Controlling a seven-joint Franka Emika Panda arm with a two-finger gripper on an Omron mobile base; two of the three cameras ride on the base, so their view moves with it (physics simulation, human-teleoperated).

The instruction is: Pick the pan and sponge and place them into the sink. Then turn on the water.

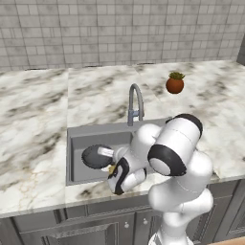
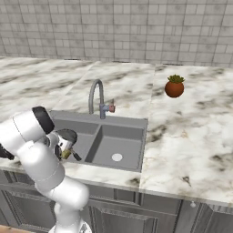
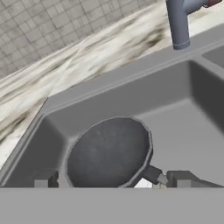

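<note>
The dark round pan [image 3: 109,153] lies in the left basin of the grey sink [image 3: 131,74], its thin handle pointing toward my right fingertip [image 3: 181,178]. My gripper [image 3: 113,180] hangs low over the pan's near rim with its jaws wide apart and nothing between them. A small yellow bit of the sponge [image 1: 111,168] shows right beside the hand, by the pan's handle; whether it rests on the basin floor I cannot tell. From the base cameras the pan [image 1: 95,156] and the gripper [image 1: 109,163] sit in the left basin, with the sponge [image 2: 67,154] under the gripper [image 2: 68,149].
The arched grey faucet [image 1: 135,103] stands behind the divider between the basins. The right basin [image 2: 117,143] has a pale drain. A red-orange pot with a green plant [image 1: 175,83] stands on the marble counter to the back right. A tiled wall runs behind.
</note>
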